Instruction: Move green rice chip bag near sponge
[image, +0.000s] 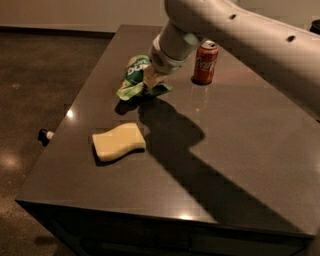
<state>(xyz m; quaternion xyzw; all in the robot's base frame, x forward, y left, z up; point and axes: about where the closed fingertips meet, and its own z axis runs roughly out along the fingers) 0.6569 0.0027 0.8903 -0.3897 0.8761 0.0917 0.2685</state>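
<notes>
Three things on the dark table (240, 150): bag, sponge, can. Bag (134, 77) at upper centre of the frame, crumpled and tipped up, dark green round logo facing upper left, orange-pink patch on the bag's left edge. Lower edge at or just above the tabletop; cannot tell which. Pinched on its right side by the gripper (150, 80), claw closed on the crinkled film, wrist angled down from the upper right. Pale arm (225, 25) across the top right corner, throwing a broad shadow that runs from under the bag toward the lower right of the frame. Sponge (119, 142) lower left of centre, lying flat, wavy outline, near the table's left edge. Apart from the bag, directly below it in the frame, with bare tabletop and shadow between. Red can (205, 62) upright, just right of the gripper, near it but not touching. Off the table, at the left edge of the frame, a small dark-and-white object (45, 135) on the floor (40, 75); cannot tell what.
</notes>
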